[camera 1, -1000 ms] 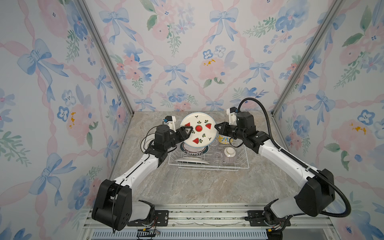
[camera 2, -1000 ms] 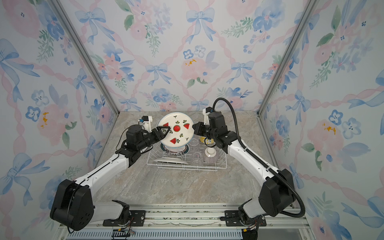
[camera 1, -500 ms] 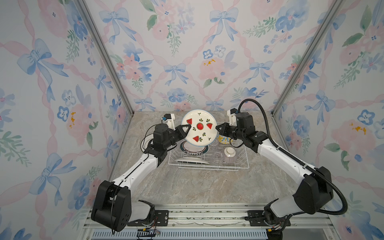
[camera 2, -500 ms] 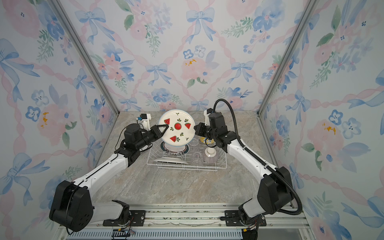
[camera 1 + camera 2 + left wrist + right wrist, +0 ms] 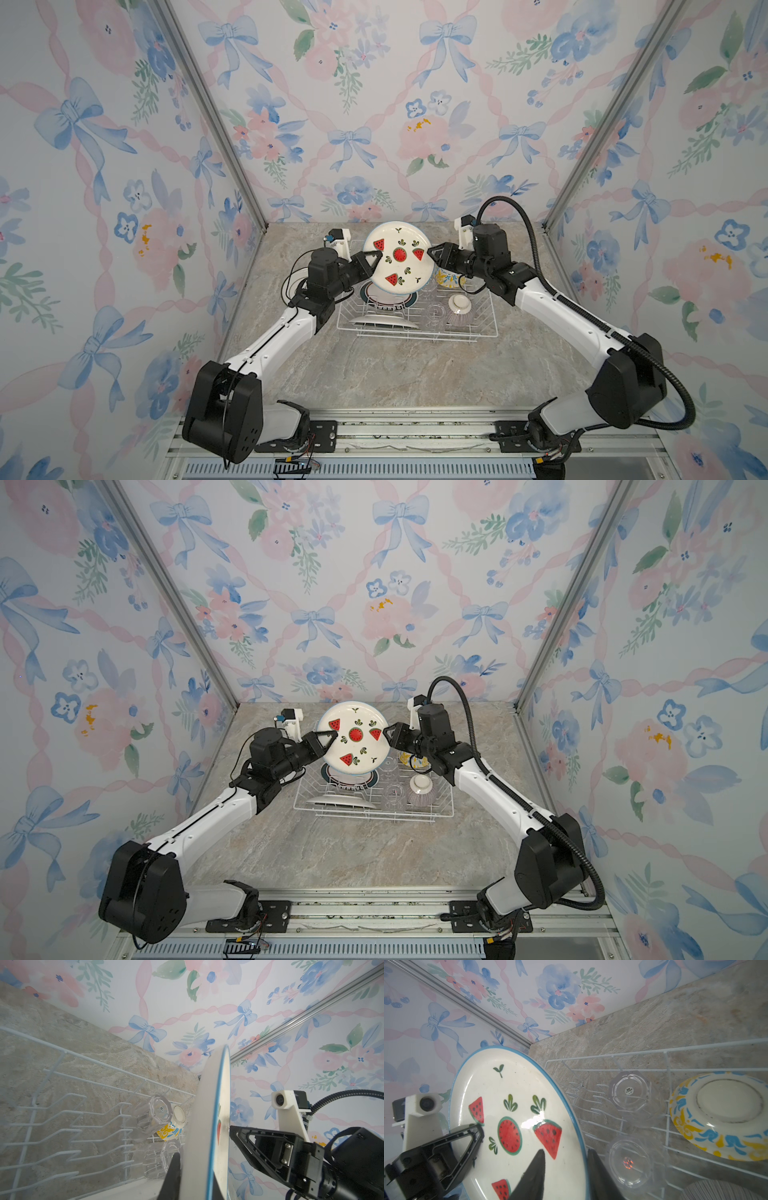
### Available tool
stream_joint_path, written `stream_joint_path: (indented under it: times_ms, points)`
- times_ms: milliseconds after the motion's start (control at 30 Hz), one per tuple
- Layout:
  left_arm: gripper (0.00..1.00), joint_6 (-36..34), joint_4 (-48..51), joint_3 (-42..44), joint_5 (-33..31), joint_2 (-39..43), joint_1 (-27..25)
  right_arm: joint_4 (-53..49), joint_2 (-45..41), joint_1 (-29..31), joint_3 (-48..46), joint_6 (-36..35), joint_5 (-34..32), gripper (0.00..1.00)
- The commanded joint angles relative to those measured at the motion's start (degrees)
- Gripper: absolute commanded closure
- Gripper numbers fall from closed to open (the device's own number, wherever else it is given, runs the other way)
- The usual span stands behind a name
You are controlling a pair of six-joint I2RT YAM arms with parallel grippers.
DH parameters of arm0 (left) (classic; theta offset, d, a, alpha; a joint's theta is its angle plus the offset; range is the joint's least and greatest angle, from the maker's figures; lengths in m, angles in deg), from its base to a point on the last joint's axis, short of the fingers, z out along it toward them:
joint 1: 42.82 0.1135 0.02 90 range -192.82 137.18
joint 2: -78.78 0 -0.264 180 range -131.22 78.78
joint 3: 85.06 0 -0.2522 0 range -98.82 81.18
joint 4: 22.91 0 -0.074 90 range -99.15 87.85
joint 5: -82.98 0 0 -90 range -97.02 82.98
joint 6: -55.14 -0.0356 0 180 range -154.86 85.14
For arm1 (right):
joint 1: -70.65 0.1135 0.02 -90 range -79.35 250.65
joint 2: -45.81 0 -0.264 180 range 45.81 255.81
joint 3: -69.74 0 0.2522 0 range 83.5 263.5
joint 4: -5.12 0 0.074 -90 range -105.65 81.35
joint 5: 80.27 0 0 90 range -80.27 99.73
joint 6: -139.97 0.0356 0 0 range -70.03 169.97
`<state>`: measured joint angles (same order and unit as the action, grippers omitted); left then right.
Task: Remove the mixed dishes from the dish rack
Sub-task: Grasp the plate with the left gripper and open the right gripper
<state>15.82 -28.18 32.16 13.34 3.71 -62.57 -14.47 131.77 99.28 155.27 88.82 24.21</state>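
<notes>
Left gripper [image 5: 375, 260] clamps the plate [image 5: 400, 266] at its left rim, clear above the rack [image 5: 457, 333]; right gripper [image 5: 430, 252] straddles the right rim, jaws loose.

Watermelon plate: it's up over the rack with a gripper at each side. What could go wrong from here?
1. The left gripper pinches the plate by one rim; the right gripper straddles the opposite rim, jaws looking parted. One edge pinch may let it swing or slip onto the cups and teal-rimmed plate in the rack below.
2. Moving off before the right jaws clear could snag the rim.
</notes>
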Motion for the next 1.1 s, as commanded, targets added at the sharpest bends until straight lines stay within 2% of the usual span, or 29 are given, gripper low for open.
stream_joint_path:
  times_ms: [0, 100, 433, 567, 767, 900, 933, 1067]
  points:
    - [1.0, -1.6, -1.8, -0.1, 0.3, 0.5, -0.5, 4.8, -2.1, 0.9, 1.0, 0.0, 2.5, 0.58]
    - [1.0, -1.7, -1.8, -0.2, 0.0, 0.6, -0.5, 4.6, -2.3, 0.9, 1.1, -0.1, 2.5, 0.55]
    - [1.0, -1.6, -1.8, -0.1, -0.3, 0.7, -0.5, 4.8, -2.5, 0.9, 0.8, -0.4, 2.4, 0.51]
    - [1.0, -1.8, -1.9, -0.2, -0.5, 1.0, -0.4, 4.8, -2.5, 0.9, 0.7, -0.5, 2.4, 0.4]
    - [1.0, -1.8, -1.8, -0.4, -0.8, 1.0, -0.3, 4.5, -2.8, 0.9, 0.7, -0.9, 2.2, 0.15]
    - [1.0, -1.9, -1.8, -0.4, -0.9, 1.2, -0.2, 4.5, -3.1, 0.9, 0.6, -1.2, 2.1, 0.03]
    - [1.0, -1.9, -1.9, -0.4, -1.0, 1.2, -0.2, 4.5, -3.2, 0.9, 0.5, -1.3, 2.1, 0.01]
    - [1.0, -2.1, -1.9, -0.4, -1.4, 1.6, 0.1, 4.5, -3.7, 0.9, 0.2, -1.7, 1.6, 0.03]
